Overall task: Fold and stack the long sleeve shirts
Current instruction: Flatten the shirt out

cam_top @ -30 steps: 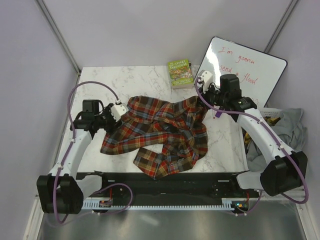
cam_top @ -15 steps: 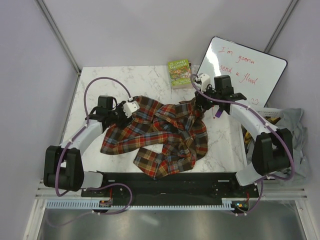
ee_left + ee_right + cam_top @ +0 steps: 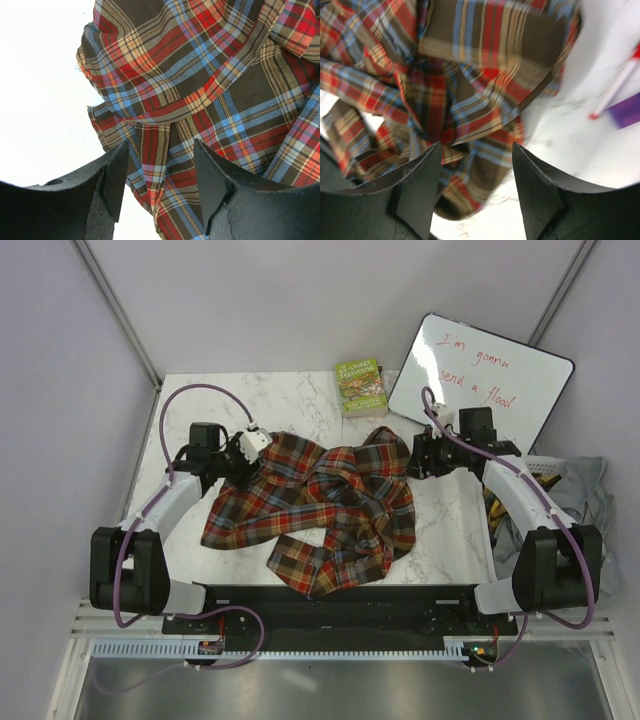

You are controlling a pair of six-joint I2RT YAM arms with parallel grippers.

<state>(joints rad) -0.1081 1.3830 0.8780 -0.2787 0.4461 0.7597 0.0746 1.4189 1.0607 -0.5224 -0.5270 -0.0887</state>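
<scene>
A red, brown and blue plaid long sleeve shirt (image 3: 320,502) lies crumpled in the middle of the marble table (image 3: 200,410). My left gripper (image 3: 258,450) hovers at the shirt's upper left edge. In the left wrist view the left gripper (image 3: 160,145) is open, with a fold of the plaid shirt (image 3: 210,85) lying under the gap between its fingers. My right gripper (image 3: 411,457) is at the shirt's right side. In the right wrist view the right gripper (image 3: 476,146) is open over the cloth's edge (image 3: 470,75), gripping nothing.
A green book (image 3: 361,387) lies at the table's back edge. A whiteboard (image 3: 480,375) with red writing leans at the back right. A pen with a purple tag (image 3: 620,102) lies right of the shirt. Grey cloth (image 3: 580,495) fills a basket off the right edge.
My right gripper opened, let go of the shirt's upper right corner and drew back to the right. The left gripper shifted up to the shirt's upper left edge.
</scene>
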